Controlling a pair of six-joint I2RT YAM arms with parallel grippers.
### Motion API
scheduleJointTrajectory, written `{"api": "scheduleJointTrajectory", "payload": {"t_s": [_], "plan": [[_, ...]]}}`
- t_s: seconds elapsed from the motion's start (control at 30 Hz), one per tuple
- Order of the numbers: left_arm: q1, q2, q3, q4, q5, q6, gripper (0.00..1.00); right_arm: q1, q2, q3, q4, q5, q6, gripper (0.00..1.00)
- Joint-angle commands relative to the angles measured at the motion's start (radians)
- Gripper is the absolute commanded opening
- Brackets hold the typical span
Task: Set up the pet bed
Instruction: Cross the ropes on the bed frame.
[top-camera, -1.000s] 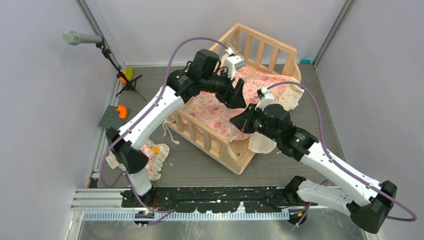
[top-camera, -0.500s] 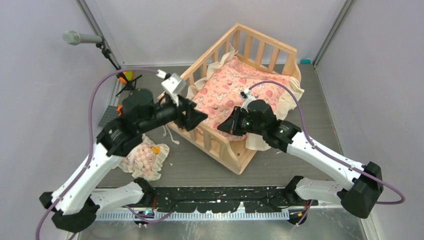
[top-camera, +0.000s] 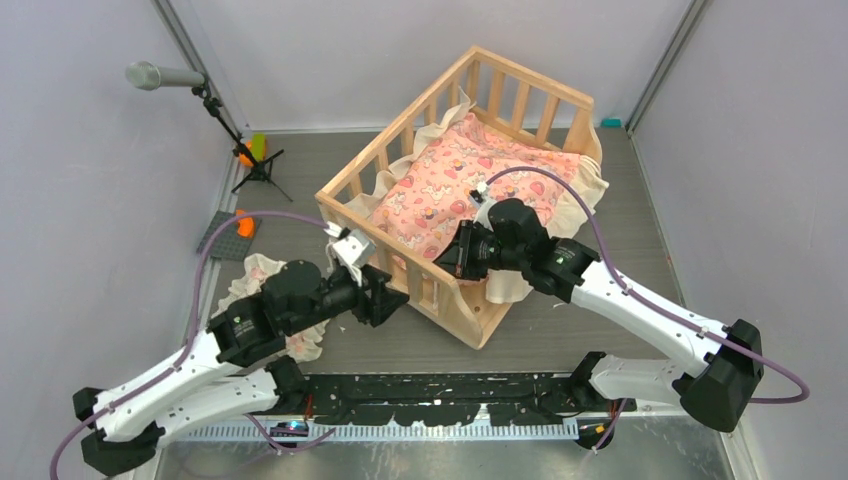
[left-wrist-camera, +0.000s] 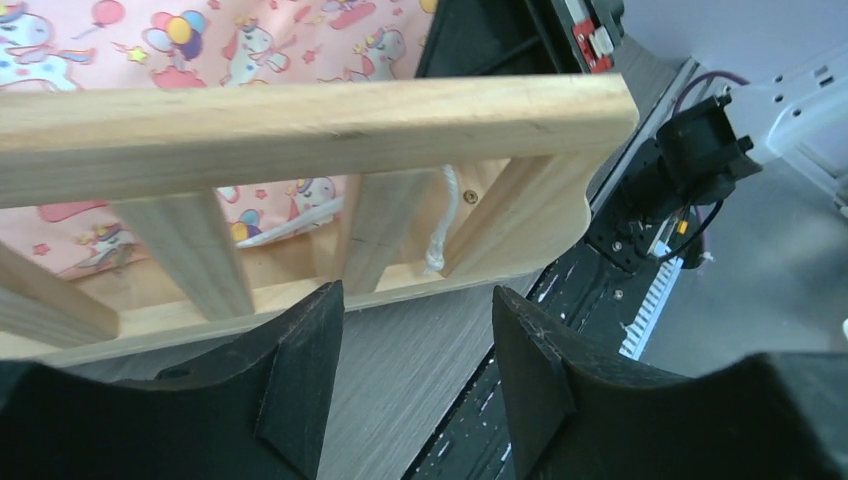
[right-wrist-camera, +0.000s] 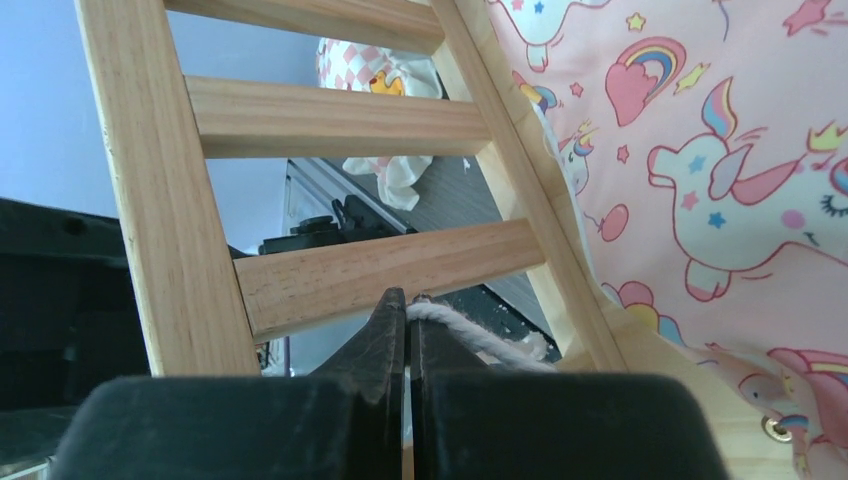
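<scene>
The pet bed (top-camera: 352, 183) is a pale wooden slatted frame standing at an angle mid-table, with a pink unicorn cushion (top-camera: 450, 175) lying inside. My left gripper (top-camera: 393, 299) is low outside the near-left railing (left-wrist-camera: 300, 125), open and holding nothing, with its fingers (left-wrist-camera: 300, 380) pointing at the slats. A white cord (left-wrist-camera: 440, 225) hangs between two slats at the corner. My right gripper (top-camera: 448, 262) is inside the bed at the near corner, shut on a white cord (right-wrist-camera: 470, 335) close to a slat (right-wrist-camera: 380, 275).
A small frilled pillow (top-camera: 250, 275) lies left of the bed, partly under my left arm. A microphone stand (top-camera: 165, 75), a grey plate (top-camera: 218, 238) with an orange piece (top-camera: 243, 224), and a black mounting rail (top-camera: 430, 385) at the near edge surround the workspace.
My left arm swung from above the cushion out of the bed, leftwards and down to the front of the near-left railing. The right gripper shifted slightly toward the near corner, staying shut.
</scene>
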Motion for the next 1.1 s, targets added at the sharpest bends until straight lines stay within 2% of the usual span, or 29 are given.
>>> {"api": "scheduleJointTrajectory", "payload": {"t_s": [0.0, 0.2, 0.43, 0.8, 1.07], "plan": [[-0.148, -0.013, -0.06, 0.207, -0.215, 0.023, 0.57, 0.009, 0.0, 0.029, -0.021, -0.048, 0.05, 0.0], [-0.376, 0.013, -0.154, 0.397, -0.488, 0.113, 0.6, 0.009, 0.002, 0.035, -0.033, -0.051, 0.066, 0.0], [-0.488, 0.118, -0.204, 0.587, -0.709, 0.153, 0.55, 0.009, 0.001, 0.032, -0.026, -0.074, 0.089, 0.0], [-0.491, 0.188, -0.297, 0.754, -0.777, 0.191, 0.52, 0.009, 0.014, 0.034, -0.006, -0.109, 0.105, 0.0], [-0.492, 0.146, -0.357, 0.77, -0.739, 0.166, 0.42, 0.009, 0.024, 0.036, 0.012, -0.132, 0.121, 0.0]]}}
